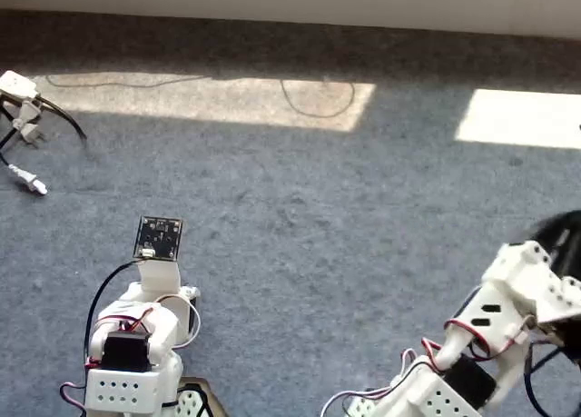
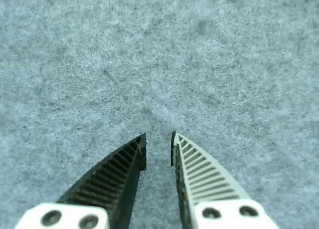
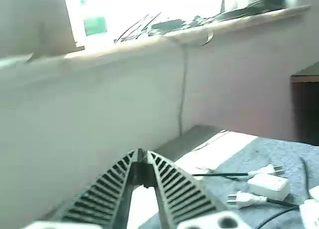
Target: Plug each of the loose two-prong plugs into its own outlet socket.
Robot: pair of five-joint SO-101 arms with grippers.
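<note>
Your left fingers [image 2: 200, 175] stand slightly parted over the carpeted surface [image 2: 149, 59]; your right fingers [image 3: 170, 185] are clenched empty. One two-prong plug [image 1: 30, 184] lies flat well off to the left fingers' left, prongs slanting back toward them.

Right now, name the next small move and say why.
Probably swing the left gripper toward the loose plug: it hangs slightly open over bare carpet, holding nothing, and its arm stands nearer that plug than the other arm.
</note>
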